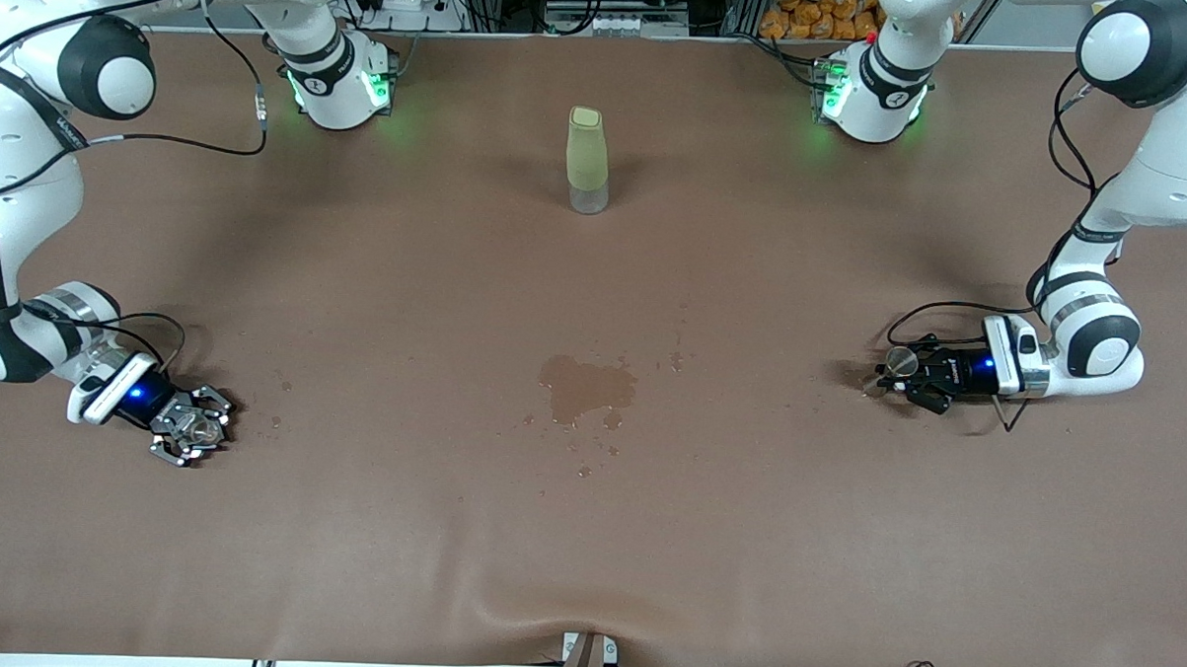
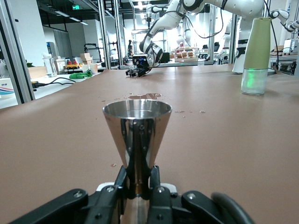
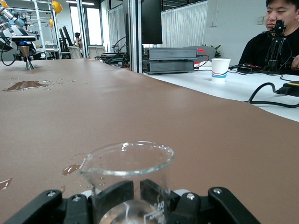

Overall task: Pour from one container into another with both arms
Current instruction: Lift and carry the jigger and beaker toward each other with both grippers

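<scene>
Low, left tool (image 1: 896, 376) pinching conical steel jigger (image 2: 137, 135)

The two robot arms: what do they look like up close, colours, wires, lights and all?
Both arms are glossy white, rounded segments with black bands and round black-and-white joint caps. The left arm and right arm trail thin black cables. Each base glows green; a small blue light shines at each wrist. The left end effector and right end effector are black, angular, with silvery screws.

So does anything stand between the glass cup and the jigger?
Nothing solid: the right tool grips the glass cup, the left tool the jigger; only a wet spill lies between. The green bottle stands nearer the bases.
</scene>
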`<action>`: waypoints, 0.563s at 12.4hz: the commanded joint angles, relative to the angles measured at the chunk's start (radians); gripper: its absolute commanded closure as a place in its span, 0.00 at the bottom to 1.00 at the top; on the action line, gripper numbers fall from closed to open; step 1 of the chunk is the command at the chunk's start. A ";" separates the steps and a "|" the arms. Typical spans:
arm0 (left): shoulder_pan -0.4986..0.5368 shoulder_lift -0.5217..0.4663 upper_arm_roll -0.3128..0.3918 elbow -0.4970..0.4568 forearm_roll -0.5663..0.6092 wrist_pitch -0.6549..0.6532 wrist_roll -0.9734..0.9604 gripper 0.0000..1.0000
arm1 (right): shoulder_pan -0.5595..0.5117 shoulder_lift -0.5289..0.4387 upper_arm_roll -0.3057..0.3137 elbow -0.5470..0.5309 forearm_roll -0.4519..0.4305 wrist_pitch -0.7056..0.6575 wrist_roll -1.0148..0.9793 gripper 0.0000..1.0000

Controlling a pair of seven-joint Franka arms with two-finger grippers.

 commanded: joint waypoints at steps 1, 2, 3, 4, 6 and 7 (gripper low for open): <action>-0.011 0.010 0.005 0.022 -0.007 -0.007 -0.018 1.00 | 0.006 0.021 -0.002 0.029 0.027 -0.005 0.002 1.00; -0.011 0.004 0.007 0.022 -0.005 -0.009 -0.019 1.00 | 0.006 0.020 -0.002 0.030 0.027 -0.005 0.004 1.00; -0.022 0.007 0.005 0.039 0.007 -0.009 -0.018 1.00 | 0.008 0.020 -0.002 0.039 0.027 -0.006 0.007 1.00; -0.046 0.010 0.005 0.066 0.018 -0.009 -0.021 1.00 | 0.012 0.020 -0.002 0.048 0.027 -0.008 0.009 1.00; -0.078 0.007 0.004 0.074 0.016 -0.011 -0.071 1.00 | 0.035 0.015 0.000 0.064 0.027 -0.009 0.045 1.00; -0.101 -0.001 -0.004 0.076 0.010 -0.012 -0.097 1.00 | 0.052 0.012 0.000 0.073 0.027 -0.009 0.065 1.00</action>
